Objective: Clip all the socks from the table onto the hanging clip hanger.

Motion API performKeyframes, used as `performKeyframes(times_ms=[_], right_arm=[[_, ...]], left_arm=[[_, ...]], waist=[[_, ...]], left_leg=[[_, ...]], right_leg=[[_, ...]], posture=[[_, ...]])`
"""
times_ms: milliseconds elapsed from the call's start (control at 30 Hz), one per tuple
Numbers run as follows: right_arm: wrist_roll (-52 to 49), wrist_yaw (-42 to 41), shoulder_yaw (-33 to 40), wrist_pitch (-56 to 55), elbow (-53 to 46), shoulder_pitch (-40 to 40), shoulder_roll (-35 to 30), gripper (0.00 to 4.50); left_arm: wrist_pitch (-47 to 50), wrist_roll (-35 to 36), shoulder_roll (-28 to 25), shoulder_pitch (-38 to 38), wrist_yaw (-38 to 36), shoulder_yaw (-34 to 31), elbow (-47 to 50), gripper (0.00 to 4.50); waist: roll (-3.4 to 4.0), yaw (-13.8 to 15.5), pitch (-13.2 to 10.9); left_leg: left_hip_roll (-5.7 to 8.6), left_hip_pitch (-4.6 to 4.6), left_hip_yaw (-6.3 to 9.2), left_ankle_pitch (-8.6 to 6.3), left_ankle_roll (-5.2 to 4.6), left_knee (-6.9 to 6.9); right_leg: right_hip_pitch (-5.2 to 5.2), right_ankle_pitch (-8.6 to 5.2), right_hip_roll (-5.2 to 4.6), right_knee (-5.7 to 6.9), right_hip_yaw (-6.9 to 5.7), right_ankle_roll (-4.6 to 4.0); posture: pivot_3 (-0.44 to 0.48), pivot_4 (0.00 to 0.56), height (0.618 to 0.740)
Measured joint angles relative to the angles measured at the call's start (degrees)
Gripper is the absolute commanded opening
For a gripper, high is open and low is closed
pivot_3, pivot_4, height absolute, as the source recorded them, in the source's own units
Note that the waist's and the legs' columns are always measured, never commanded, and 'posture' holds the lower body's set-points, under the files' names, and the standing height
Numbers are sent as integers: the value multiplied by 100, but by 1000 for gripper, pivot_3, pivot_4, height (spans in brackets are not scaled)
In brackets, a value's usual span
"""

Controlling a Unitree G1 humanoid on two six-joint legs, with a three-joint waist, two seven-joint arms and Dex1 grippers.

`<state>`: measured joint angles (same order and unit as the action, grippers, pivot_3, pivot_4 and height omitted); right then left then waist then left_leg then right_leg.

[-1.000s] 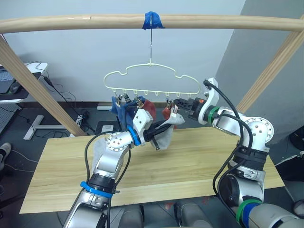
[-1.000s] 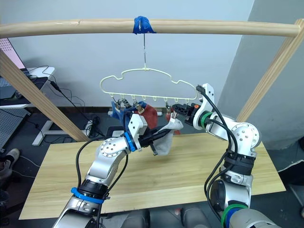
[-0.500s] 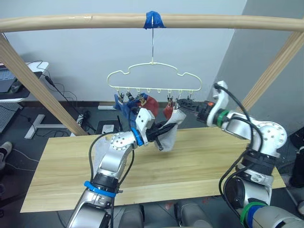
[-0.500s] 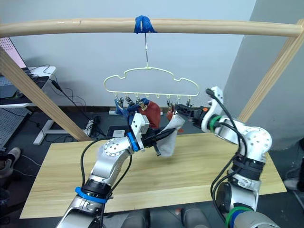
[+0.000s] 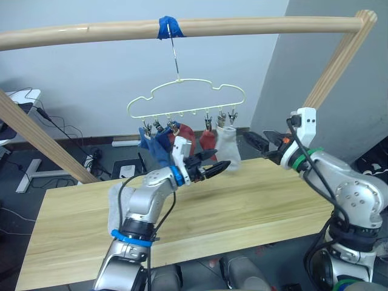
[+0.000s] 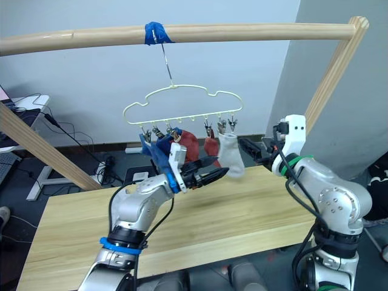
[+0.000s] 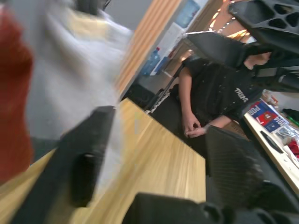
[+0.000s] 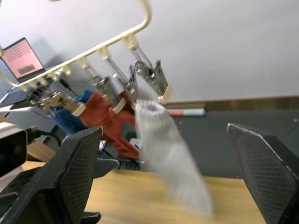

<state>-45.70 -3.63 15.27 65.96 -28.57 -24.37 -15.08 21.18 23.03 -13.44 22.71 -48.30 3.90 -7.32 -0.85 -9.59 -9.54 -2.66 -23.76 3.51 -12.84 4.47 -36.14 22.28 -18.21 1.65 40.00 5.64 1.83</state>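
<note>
The pale-yellow clip hanger (image 5: 182,97) hangs by its hook from the wooden pole. On its clips hang blue socks (image 5: 151,148), two rust red socks (image 5: 182,136) and one light grey sock (image 5: 228,147). The grey sock dangles from a clip near the right end and nothing holds it. My left gripper (image 5: 218,165) is open just below and left of this sock (image 7: 70,70), with nothing between its fingers. My right gripper (image 5: 253,139) stands open a short way to the right, apart from the sock (image 8: 168,158) and the clips. The table (image 5: 254,206) lies below.
The round pole frame (image 5: 91,33) crosses overhead, with slanted legs at the left (image 5: 36,139) and right (image 5: 333,66). A pale grey fabric shape (image 5: 114,209) sits by my left forearm. A seated person in a black shirt (image 7: 219,98) is beyond the table.
My left gripper has opened and let go of the grey sock, which now hangs from its clip. My right gripper opened and drew back to the right. The camera has shifted.
</note>
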Motion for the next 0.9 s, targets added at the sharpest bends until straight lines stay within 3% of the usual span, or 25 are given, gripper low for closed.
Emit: performKeyframes(times_ms=[333,433,500,800,900], right_arm=[[1386,71,-1194,-1616,-42,371,285,4500],[2332,272,-1793,-2673,212,524,517,3914],[2784,341,-2056,-3144,477,550,640,3261],[3762,370,-2288,-4345,1630,174,912,3261],[3842,366,-2197,-4530,1864,100,994,2713]], left_arm=[[315,351,-951,-508,-383,-214,1079,4454],[557,635,-1531,-669,-661,-409,1700,4500],[731,826,-1689,-672,-663,-603,1962,4500],[740,1197,-1649,-885,-342,-782,2718,4500],[724,1222,-1646,-889,-229,-795,2727,4500]], waist=[[-1,93,0],[-1,116,0],[0,174,0],[-2,417,-2],[-2,471,-2]], left_leg=[[-1,0,1,0,1,-5],[-9,5,4,0,1,6],[-7,4,4,0,1,4],[0,4,-1,0,1,0],[1,4,-3,0,1,0]], right_leg=[[0,0,-1,0,0,1],[2,-1,6,0,-3,-1],[1,-2,5,-1,-4,1],[-1,1,-8,-3,-4,-2],[-1,1,-8,-2,-2,-2]], posture=[[-82,128,740],[-58,139,740],[-45,145,740],[-19,149,740],[-11,149,740]])
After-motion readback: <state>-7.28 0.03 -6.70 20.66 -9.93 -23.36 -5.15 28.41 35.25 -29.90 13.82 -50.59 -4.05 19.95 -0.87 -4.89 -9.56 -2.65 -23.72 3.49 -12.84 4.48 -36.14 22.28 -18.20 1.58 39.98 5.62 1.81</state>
